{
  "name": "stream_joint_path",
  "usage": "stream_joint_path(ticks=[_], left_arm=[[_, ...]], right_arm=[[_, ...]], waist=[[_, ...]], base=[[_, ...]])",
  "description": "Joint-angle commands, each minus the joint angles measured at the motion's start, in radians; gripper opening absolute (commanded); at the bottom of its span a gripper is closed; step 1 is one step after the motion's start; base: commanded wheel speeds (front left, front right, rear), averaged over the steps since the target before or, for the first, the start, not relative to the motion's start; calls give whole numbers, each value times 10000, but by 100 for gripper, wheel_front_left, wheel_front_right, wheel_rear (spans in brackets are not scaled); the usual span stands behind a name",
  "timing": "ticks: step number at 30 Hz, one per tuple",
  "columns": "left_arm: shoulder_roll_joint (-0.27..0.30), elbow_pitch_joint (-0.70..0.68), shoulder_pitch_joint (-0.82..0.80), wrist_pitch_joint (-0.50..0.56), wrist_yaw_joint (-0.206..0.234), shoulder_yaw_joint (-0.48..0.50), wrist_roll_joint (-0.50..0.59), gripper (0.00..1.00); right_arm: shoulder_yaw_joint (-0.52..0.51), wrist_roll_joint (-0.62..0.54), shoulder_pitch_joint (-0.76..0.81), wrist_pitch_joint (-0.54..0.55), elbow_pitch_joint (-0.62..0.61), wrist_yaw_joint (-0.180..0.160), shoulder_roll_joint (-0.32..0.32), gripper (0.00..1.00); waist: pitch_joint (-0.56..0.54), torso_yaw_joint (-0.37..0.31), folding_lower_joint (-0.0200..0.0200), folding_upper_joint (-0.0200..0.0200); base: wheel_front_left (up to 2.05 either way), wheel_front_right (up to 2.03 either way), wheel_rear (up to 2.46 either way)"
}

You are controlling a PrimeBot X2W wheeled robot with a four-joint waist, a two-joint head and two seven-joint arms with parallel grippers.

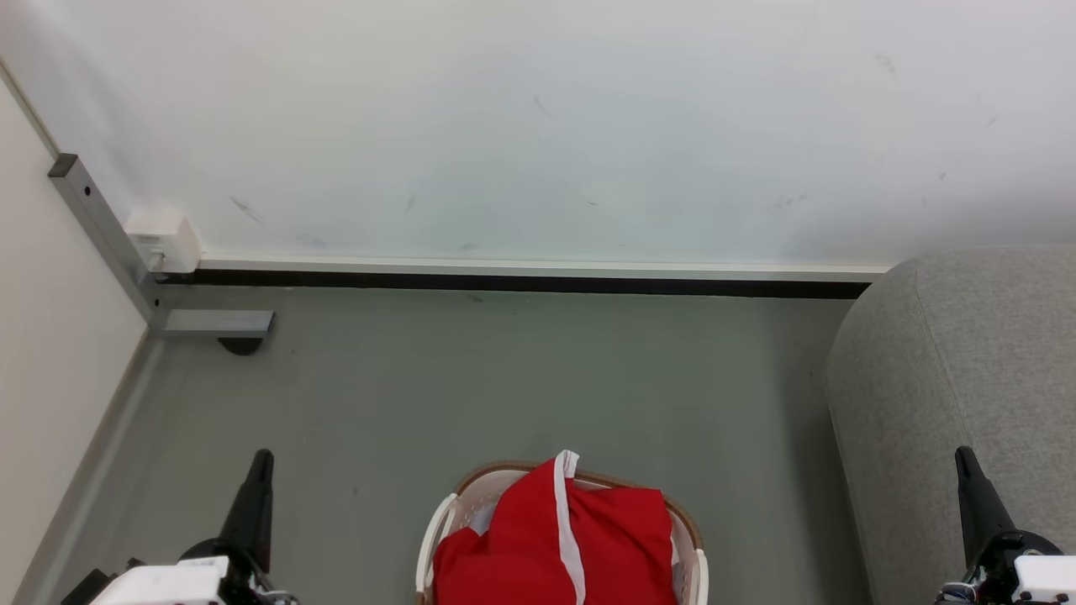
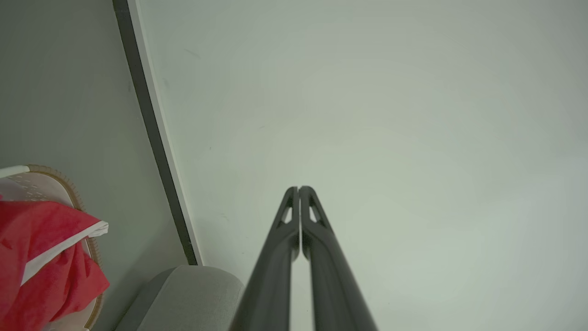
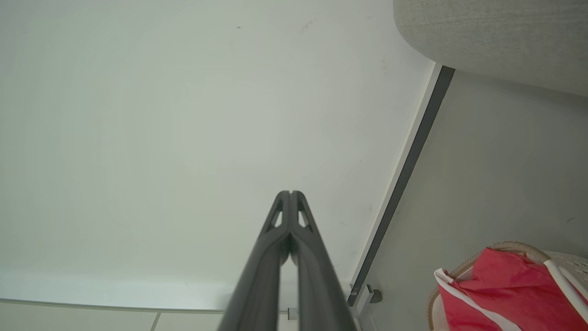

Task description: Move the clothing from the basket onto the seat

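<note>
The red clothing with a white stripe lies heaped in the cream basket on the floor at the bottom centre of the head view. The grey seat stands to the basket's right against the wall. My left gripper is shut and empty, left of the basket. My right gripper is shut and empty, in front of the seat. In the left wrist view the shut gripper points at the wall, with the clothing, basket and seat at lower left. The right wrist view shows its shut gripper, the clothing, the basket and the seat.
A white wall with a dark baseboard runs behind the grey floor. A grey metal post with a foot bracket and a white box stand in the left corner beside a cream panel.
</note>
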Motion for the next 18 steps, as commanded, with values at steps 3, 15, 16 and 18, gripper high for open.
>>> stream_joint_path(ticks=[3,15,16,18], left_arm=[[22,-9,-85,27,-25,6,-141,0],[-70,218,233,-100,2,-30,19,100],[-68,188,230,-152,2,-44,27,100],[-65,114,227,-257,1,-77,52,100]], right_arm=[[-30,-14,-132,14,22,-20,-12,0],[105,2,214,-99,197,2,81,100],[147,9,217,-153,160,1,79,100],[231,23,216,-260,85,1,76,100]], waist=[[0,0,0,0],[0,1,0,0],[-1,1,0,0],[-2,1,0,0]], base=[[0,0,0],[0,0,0],[0,0,0],[0,0,0]])
